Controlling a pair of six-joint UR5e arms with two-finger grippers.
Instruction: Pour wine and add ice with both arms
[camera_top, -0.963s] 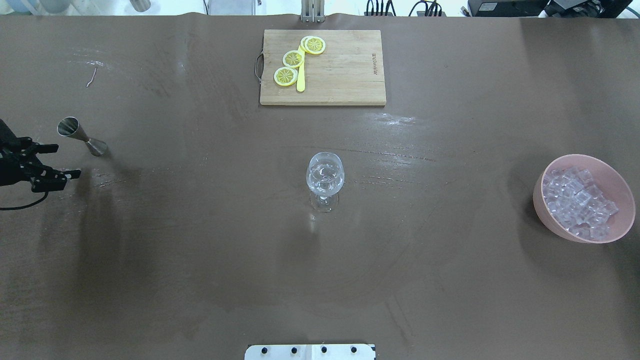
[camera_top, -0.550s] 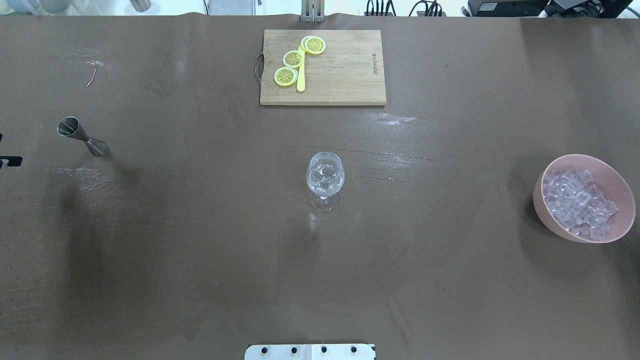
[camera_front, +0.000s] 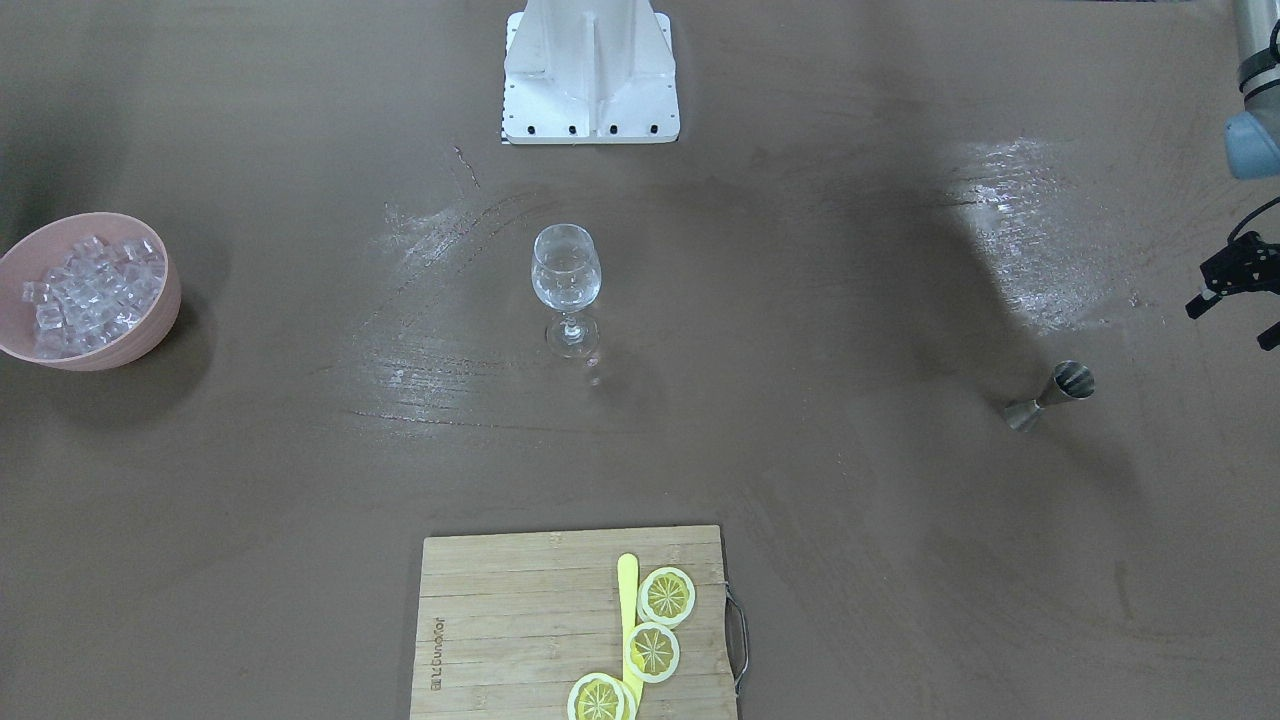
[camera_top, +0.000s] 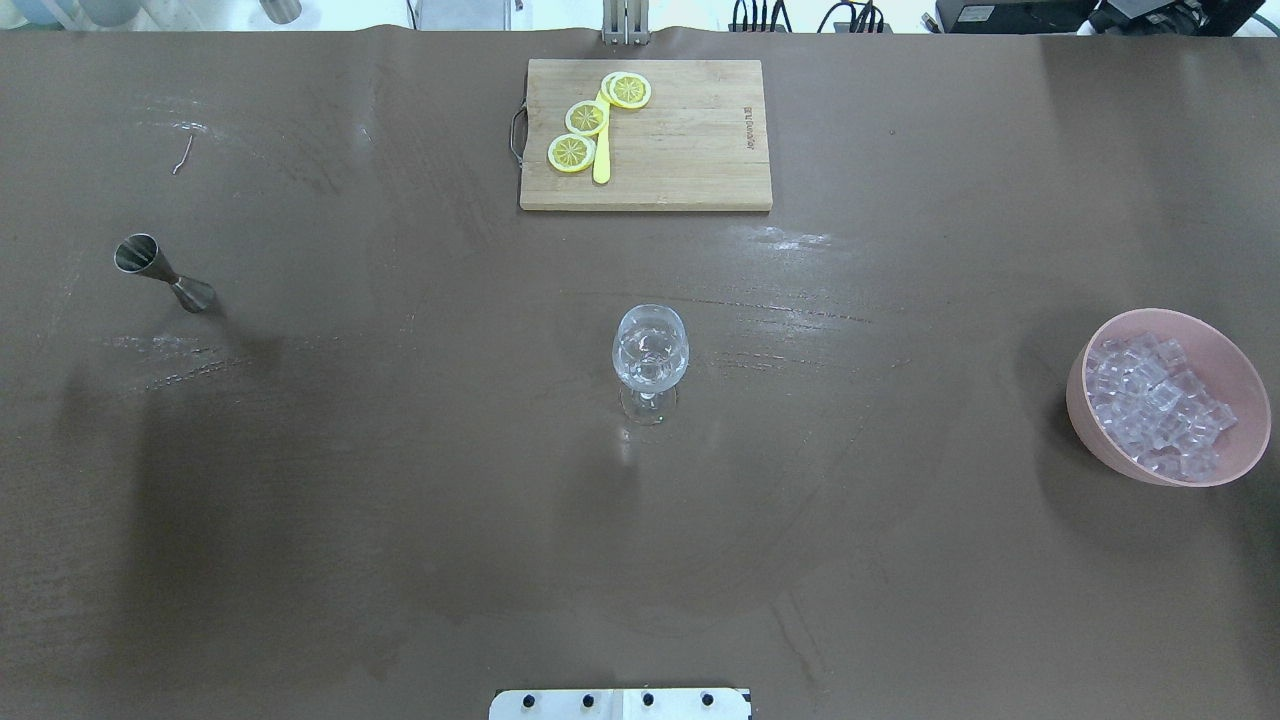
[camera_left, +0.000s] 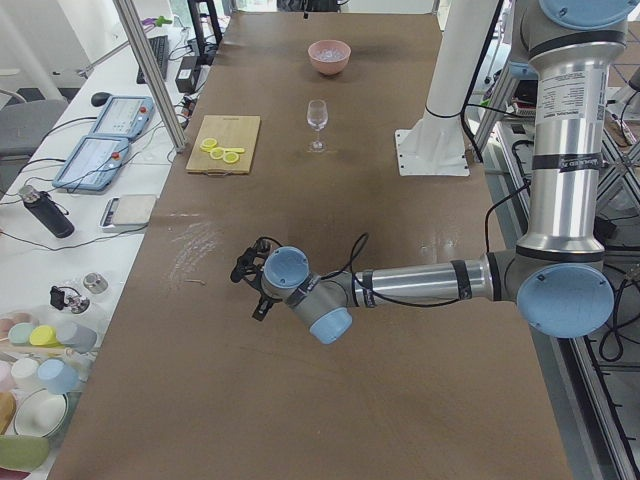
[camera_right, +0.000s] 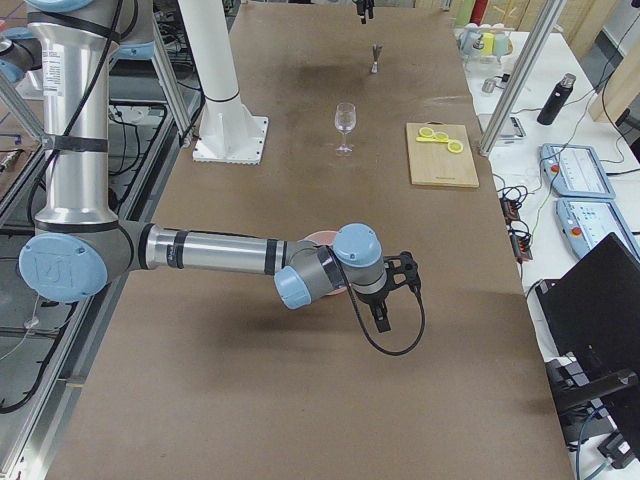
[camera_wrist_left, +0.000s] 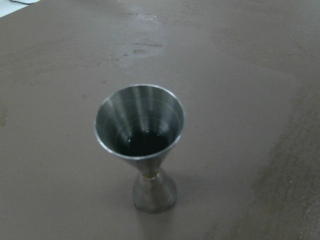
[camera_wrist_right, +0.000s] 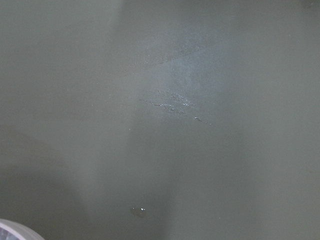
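Observation:
The wine glass (camera_top: 650, 350) stands upright mid-table, also in the front view (camera_front: 566, 270); I cannot tell what is in it. The ice (camera_top: 1155, 400) fills a pink bowl (camera_top: 1085, 420) at the right edge. A steel jigger (camera_top: 160, 272) stands far left; the left wrist view shows it (camera_wrist_left: 140, 135) with a little dark liquid inside. My left gripper (camera_front: 1232, 322) hangs open and empty to the left of the jigger, out of the overhead view. My right gripper (camera_right: 400, 295) shows only in the right side view, beyond the bowl; it hangs open and empty.
A wooden cutting board (camera_top: 680, 150) with lemon slices (camera_top: 585, 118) and a yellow knife lies at the far middle. The white pedestal base (camera_front: 590, 80) stands at the robot's edge. The bowl's rim (camera_wrist_right: 10, 230) shows in the right wrist view's corner.
My left gripper has drawn back to the left, away from the jigger, and left the overhead view. The glass, jigger and bowl have not moved.

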